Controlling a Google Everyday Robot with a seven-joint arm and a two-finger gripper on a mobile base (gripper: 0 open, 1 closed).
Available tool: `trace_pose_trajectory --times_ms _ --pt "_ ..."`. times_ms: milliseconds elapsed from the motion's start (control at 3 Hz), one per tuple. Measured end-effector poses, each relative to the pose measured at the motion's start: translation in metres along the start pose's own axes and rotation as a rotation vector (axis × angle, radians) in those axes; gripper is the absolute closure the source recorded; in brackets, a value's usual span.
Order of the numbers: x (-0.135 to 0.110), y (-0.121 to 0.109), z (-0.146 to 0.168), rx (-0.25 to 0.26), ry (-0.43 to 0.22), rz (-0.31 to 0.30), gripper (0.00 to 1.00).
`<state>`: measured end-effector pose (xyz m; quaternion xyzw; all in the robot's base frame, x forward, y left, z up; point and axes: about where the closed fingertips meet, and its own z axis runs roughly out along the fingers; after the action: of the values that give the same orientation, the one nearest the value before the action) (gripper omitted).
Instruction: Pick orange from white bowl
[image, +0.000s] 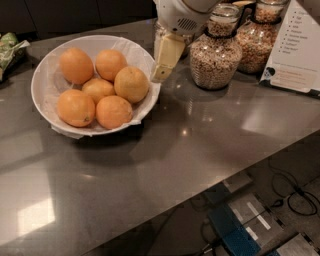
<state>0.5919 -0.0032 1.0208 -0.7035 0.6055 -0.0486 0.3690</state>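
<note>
The white bowl (42, 80), lined with crinkled white paper, sits at the back left of the dark counter. Several oranges lie in it. A large deep-orange orange (76, 65) is at the back left, another (75, 107) at the front left. A paler, yellowish one (131, 84) lies nearest the right rim, and a small one (98, 89) is in the middle. My gripper (161, 74) hangs from the white arm just outside the bowl's right rim, beside the paler orange. It holds nothing that I can see.
Glass jars of grains (216, 55) (258, 44) stand right behind and to the right of the gripper. A white printed card (295, 55) leans at the far right. A green packet (10, 47) lies at the far left. The counter's front edge runs diagonally, with floor gear (245, 225) below.
</note>
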Motion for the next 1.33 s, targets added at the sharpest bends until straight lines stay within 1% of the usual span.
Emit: trace_pose_trajectory --times_ms 333,667,1000,1333 --pt "-0.02 -0.014 0.023 -0.013 -0.07 0.001 0.0" --pt "-0.02 -0.014 0.024 -0.013 -0.072 0.002 0.0" --pt "-0.034 -0.014 0.036 -0.007 -0.126 0.014 0.0" --pt "-0.077 -0.01 0.061 -0.06 -0.261 0.048 0.0"
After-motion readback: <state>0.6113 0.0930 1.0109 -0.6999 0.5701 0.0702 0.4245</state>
